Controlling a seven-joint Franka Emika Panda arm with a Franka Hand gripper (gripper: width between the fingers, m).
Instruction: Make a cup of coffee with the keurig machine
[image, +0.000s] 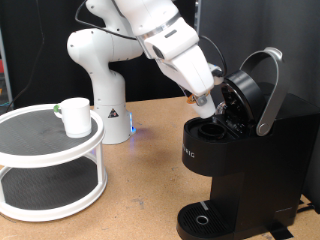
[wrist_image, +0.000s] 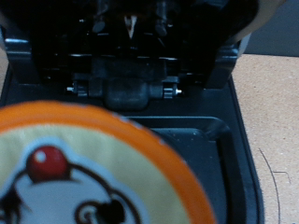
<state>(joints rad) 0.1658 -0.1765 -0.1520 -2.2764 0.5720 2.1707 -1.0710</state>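
The keurig machine stands at the exterior view's right, black, with its silver-handled lid raised open. My gripper reaches into the open top and is shut on a small white pod. In the wrist view the pod's orange-rimmed top fills the near foreground, held over the black pod chamber, with the lid's needle beyond. My fingers do not show in the wrist view. The cup, a white mug, stands on a round rack at the exterior view's left, far from the gripper.
The white two-tier round rack with dark shelves stands at the exterior view's left. The robot's base stands behind it on the wooden table. The machine's drip tray is at the bottom.
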